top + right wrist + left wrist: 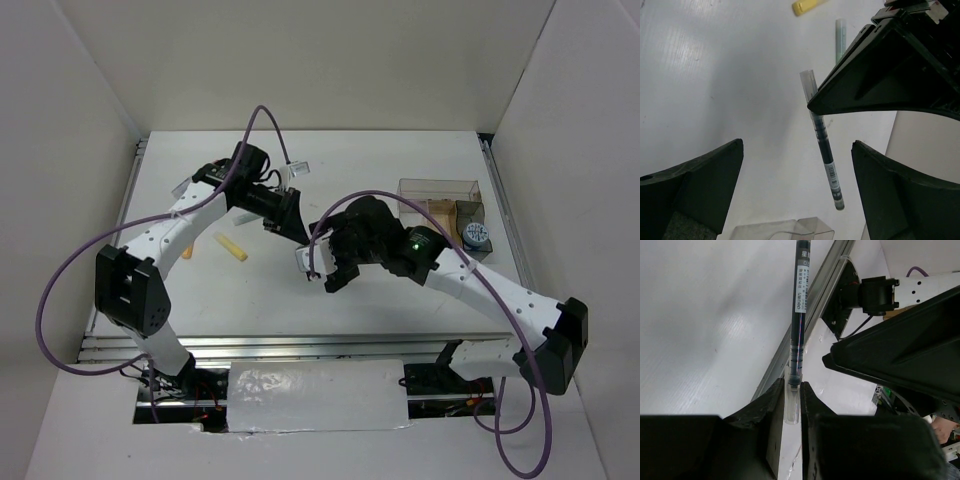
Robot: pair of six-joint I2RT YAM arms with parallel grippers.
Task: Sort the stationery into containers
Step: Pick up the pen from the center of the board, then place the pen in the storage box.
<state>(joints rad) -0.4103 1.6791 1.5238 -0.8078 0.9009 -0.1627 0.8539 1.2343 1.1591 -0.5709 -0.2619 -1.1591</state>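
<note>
From above, the left claw [285,218] and right claw [335,272] meet over the middle of the worktop [400,150]. The clear box [437,182] stands near the far right corner, with a roll [476,235] inside it. A yellow marker [232,247] lies toward the left edge.

The left wrist view shows the left claw clamped on the clear cap end of a black pen [799,315], which sticks straight out from it.

In the right wrist view the right claw gapes wide and holds nothing. The black pen hangs between its fingers [705,185], above the worktop; the yellow marker and a pale tube [840,35] lie beyond.

This looks like a handover. Next, the right claw would need to close squarely on the barrel before the left lets go, then carry it to the box.
</note>
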